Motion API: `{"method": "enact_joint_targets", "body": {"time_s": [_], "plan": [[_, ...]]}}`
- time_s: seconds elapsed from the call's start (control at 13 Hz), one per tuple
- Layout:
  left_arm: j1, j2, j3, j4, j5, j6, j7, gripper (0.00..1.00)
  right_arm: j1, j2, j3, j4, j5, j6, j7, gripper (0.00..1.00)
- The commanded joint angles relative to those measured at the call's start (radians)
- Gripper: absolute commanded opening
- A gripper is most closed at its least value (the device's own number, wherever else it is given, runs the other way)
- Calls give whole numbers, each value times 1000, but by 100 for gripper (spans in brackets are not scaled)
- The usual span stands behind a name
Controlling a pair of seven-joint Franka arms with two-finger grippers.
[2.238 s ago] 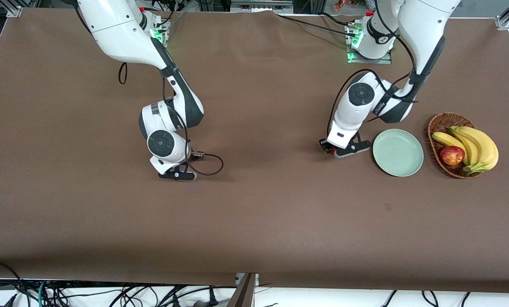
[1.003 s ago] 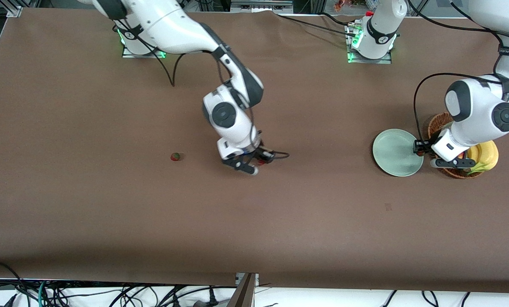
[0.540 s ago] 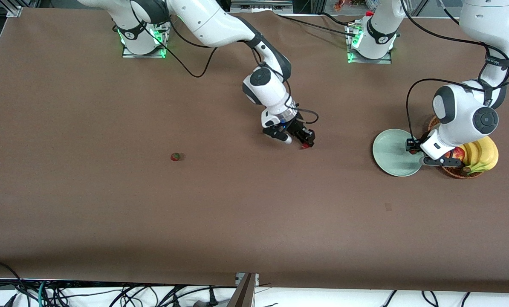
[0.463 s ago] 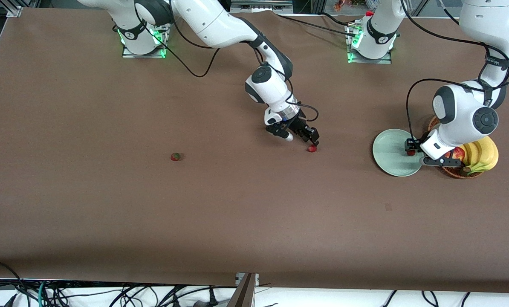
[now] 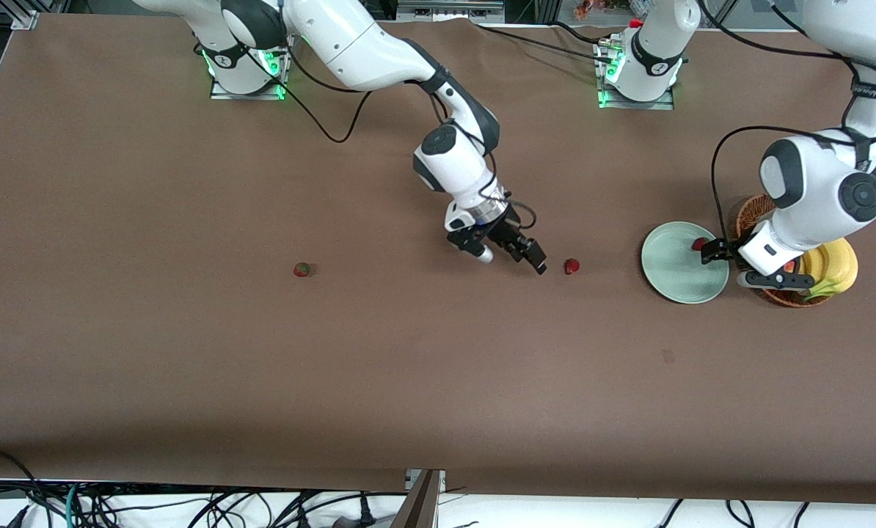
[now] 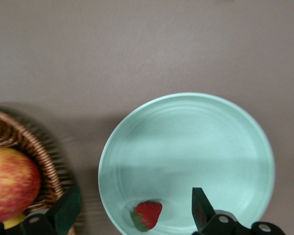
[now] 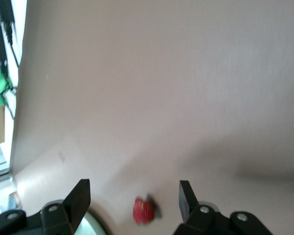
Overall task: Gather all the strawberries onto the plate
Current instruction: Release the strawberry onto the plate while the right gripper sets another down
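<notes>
Brown table [image 5: 188,367], three strawberries [image 5: 571,266], one plate [image 5: 673,282]

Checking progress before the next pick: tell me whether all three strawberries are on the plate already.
No: only one strawberry lies on the plate; the other two sit on the table.

plate [image 5: 673,282] – one strawberry [image 5: 699,244] in | two strawberries [image 5: 571,266] – on table [image 5: 188,367]

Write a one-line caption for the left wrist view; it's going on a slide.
Left tool, open, over the mint plate with one strawberry in it; wicker basket with an apple alongside.
</notes>
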Motion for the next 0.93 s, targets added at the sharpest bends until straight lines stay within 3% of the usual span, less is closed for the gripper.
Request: {"method": "enact_joint_targets", "body": {"time_s": [0.0,0.31,0.62,0.85], "plan": [[-17,-87,-13,11,-31,-80,-38,100,-59,-85,9,3,2,-242,-156,81],[-21,-111,-122,4,-31,-101,-182,100,-137,-209,-29,-71,-1,-586,-506,81],[-30,-77,-369,13,-16,-74,-544,100,-137,-343,-187,-268,0,-767,-819,81],[-57,31,-493,33,58,84,-815,100,-137,-401,-305,-420,3,-800,-1067,81]]}}
